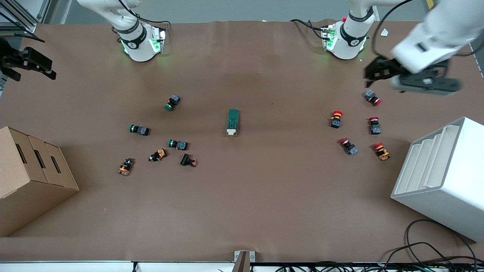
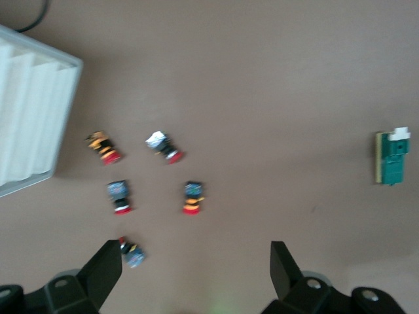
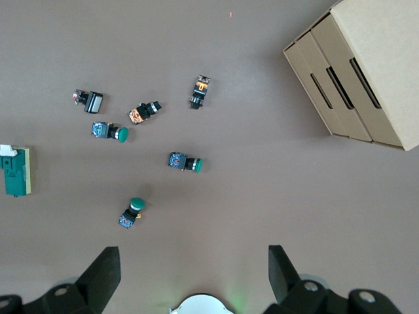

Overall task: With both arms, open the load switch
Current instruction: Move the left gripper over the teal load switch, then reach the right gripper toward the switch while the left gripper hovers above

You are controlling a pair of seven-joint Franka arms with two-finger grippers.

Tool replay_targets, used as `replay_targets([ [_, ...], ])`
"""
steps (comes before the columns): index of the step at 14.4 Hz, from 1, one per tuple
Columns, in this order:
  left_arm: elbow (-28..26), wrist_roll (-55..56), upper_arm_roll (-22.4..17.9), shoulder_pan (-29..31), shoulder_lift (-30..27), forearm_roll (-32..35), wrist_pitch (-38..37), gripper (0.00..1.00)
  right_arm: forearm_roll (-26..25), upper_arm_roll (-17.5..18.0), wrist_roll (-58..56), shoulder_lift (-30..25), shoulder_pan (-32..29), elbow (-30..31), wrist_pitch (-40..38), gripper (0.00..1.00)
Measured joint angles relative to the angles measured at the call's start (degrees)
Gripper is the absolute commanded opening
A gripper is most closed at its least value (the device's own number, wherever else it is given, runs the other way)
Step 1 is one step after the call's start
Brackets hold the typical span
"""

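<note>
- Both pincers spread apart, empty: left gripper over red buttons, right gripper over bare table.
- Load switch mid-table, untouched; looks small, rigid, light, likely slides.
- I'd pinch its green long sides with one, flip white lever with other.

The load switch lies mid-table. At its nine o'clock in the front view, toward the right arm's end, six push buttons scatter — the cardboard box at eight. At three o'clock, five more buttons; the white rack at four, nearer the camera.
</note>
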State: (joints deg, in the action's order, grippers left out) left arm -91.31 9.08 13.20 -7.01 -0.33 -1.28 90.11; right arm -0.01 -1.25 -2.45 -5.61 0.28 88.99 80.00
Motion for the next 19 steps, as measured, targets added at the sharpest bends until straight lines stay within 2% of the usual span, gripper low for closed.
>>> replay_targets([
  [3,-0.10,13.08,6.24,-4.12,5.40,0.38,5.76,1.00,0.01,0.00,0.46,0.00,0.00,-0.01,-0.01,1.00],
  [5,-0.44,23.62,8.26,-9.41,9.62,2.78,11.51,1.00,0.02,-0.02,0.53,0.11,0.00,-0.01,-0.09,1.00],
  [10,-0.72,53.39,8.76,-25.16,21.12,16.68,23.76,1.00,0.02,-0.10,0.53,1.41,-0.01,-0.01,0.07,1.00],
  [13,-0.68,64.86,8.81,-30.35,26.70,24.04,27.57,1.00,0.00,-0.18,0.53,3.56,-0.02,0.10,0.01,1.00],
  [16,-0.87,75.66,8.86,-35.18,30.45,32.31,28.25,0.99,-0.02,-0.27,1.00,7.91,-0.05,0.12,0.83,1.00],
  [19,-2.37,84.80,8.86,-39.50,33.88,41.95,29.76,0.99,0.17,-0.03,10.39,11.36,0.07,0.10,1.73,1.00],
])
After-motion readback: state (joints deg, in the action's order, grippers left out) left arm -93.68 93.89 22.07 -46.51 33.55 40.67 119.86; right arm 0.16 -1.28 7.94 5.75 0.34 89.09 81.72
